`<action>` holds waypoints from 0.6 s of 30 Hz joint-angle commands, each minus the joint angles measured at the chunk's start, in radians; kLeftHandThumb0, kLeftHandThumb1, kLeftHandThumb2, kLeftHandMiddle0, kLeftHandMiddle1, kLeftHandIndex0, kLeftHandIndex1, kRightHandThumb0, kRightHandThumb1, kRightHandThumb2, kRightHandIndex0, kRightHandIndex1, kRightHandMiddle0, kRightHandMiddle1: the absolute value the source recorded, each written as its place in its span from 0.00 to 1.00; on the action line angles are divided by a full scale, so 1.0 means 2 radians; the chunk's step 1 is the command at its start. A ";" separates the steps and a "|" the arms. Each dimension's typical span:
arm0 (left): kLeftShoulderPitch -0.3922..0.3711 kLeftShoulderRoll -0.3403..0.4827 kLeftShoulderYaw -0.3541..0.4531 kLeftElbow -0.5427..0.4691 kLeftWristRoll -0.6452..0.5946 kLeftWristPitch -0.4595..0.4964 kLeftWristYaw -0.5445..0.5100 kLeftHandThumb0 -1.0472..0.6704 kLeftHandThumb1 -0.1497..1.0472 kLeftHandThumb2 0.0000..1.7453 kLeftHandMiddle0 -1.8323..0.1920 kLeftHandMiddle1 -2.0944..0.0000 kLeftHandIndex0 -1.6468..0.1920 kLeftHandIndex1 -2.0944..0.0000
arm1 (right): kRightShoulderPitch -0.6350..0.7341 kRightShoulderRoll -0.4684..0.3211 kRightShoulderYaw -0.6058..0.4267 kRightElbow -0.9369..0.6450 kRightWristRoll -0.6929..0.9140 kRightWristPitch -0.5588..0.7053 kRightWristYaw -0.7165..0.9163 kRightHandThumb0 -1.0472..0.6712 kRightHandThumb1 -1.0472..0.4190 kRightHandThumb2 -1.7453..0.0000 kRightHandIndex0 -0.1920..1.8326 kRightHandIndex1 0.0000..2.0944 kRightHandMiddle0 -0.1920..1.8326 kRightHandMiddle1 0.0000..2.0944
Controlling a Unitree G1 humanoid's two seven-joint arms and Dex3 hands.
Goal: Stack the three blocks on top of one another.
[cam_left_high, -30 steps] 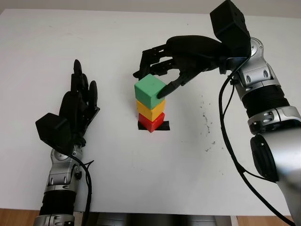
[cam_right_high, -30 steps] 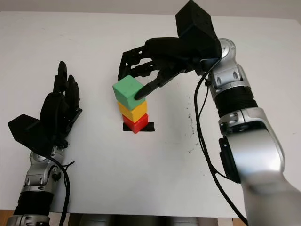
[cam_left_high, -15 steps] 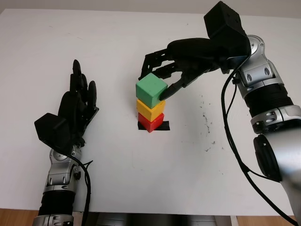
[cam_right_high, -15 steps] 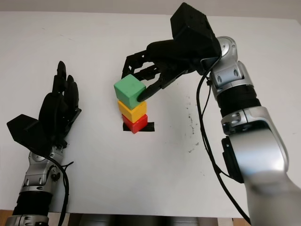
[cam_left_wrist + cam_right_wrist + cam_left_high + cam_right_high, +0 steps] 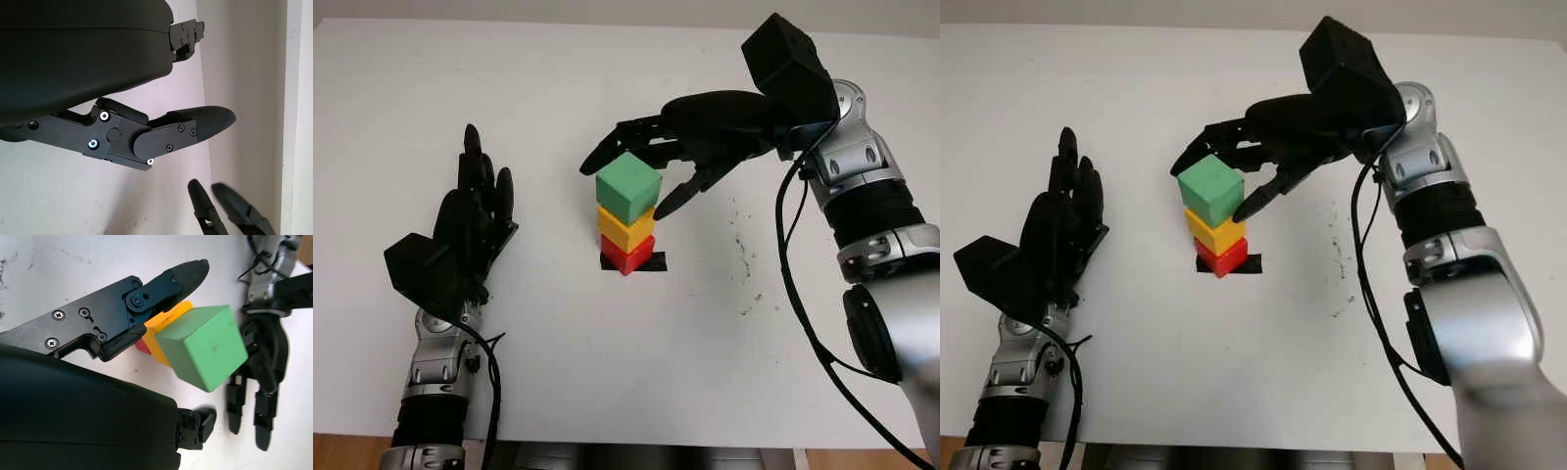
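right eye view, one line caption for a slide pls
Right hand open around the green block, stacked on yellow block and red block; left hand open beside them.

- Laboratory test setting: plain white bench (image 5: 607, 372), scuffed with dark marks.
- Black tape marker (image 5: 651, 261) fixed on the bench under coloured test blocks (image 5: 627, 217).
- Humanoid robot arms with exposed cabling.

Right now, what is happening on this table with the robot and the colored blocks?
The three blocks are stacked on a black mark on the white table: the red block at the bottom, the yellow block in the middle, the green block on top. The right hand is open around the green block, its fingers not touching it, so the block stands by itself. The left hand is open and idle, off to the left of the stack.
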State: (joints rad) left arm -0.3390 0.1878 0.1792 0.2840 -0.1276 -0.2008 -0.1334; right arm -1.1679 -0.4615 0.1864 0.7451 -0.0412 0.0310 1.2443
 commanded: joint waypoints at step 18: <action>-0.019 0.015 0.002 0.008 -0.003 0.010 -0.012 0.21 1.00 0.37 1.00 0.99 1.00 1.00 | 0.277 0.017 -0.194 -0.426 0.125 0.147 -0.316 0.08 0.00 0.59 0.00 0.00 0.00 0.00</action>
State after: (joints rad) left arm -0.3638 0.2026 0.1806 0.3040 -0.1337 -0.1816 -0.1499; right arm -0.6715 -0.4502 -0.1672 -0.0465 0.1917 0.3078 0.6515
